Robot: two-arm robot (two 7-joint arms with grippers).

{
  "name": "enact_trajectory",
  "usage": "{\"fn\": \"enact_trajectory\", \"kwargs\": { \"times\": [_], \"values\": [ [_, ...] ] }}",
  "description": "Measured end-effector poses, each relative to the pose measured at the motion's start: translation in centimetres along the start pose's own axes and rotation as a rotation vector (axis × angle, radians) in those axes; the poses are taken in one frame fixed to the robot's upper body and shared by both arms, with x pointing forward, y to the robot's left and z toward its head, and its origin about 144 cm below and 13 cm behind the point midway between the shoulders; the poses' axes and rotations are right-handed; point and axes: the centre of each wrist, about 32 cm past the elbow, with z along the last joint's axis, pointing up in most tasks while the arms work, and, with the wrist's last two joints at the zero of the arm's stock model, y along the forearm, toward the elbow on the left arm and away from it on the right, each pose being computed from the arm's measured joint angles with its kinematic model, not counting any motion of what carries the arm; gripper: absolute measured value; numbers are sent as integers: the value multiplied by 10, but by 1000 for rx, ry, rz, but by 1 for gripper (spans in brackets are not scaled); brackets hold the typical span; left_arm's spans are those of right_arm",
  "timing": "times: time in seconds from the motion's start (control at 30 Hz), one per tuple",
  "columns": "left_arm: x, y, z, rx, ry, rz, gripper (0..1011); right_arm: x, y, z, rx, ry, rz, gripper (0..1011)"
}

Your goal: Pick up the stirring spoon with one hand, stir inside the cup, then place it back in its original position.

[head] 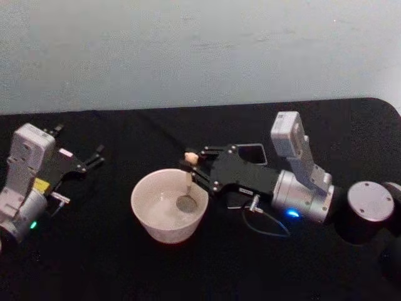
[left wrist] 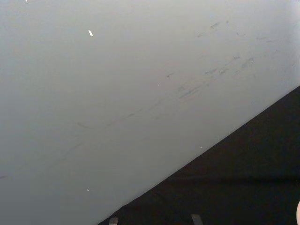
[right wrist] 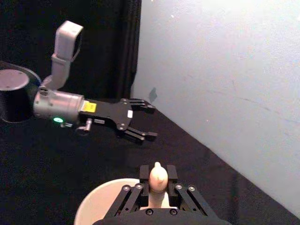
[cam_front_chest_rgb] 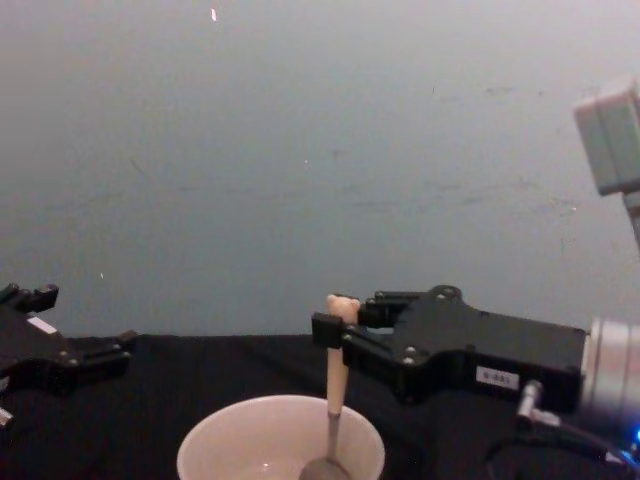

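Note:
The cream cup stands on the black table near the middle. The stirring spoon stands upright in it, metal bowl low inside the cup and bear head at the top. My right gripper reaches in from the right and is shut on the spoon's handle just below the head. The chest view shows the spoon, the right gripper and the cup from the side. In the right wrist view the spoon's head sits between the fingers. My left gripper rests open at the far left, also seen as the left gripper.
The dark grey square holder stands behind my right gripper, partly hidden by it. A thin cable loops from the right wrist onto the table. A pale wall runs along the table's far edge.

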Motion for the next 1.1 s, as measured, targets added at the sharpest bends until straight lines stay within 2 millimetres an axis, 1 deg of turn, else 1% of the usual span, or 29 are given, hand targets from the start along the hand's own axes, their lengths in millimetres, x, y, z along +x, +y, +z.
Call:
{"fn": "enact_trajectory", "kwargs": {
  "times": [0.17,0.27,0.43,0.5,0.73,0.93,1.1],
  "values": [
    [0,0,0,0,0,0,1001,-10,-6,1,3,15,22,214],
    [0,0,0,0,0,0,1001,-14,-6,1,3,22,36,214],
    [0,0,0,0,0,0,1001,-21,-1,4,18,31,66,214],
    [0,0,0,0,0,0,1001,-22,5,5,27,34,73,214],
    [0,0,0,0,0,0,1001,-19,20,4,26,39,77,214],
    [0,0,0,0,0,0,1001,-10,33,-1,10,29,51,214],
    [0,0,0,0,0,0,1001,-4,35,-3,5,23,27,214]
  ]
}}
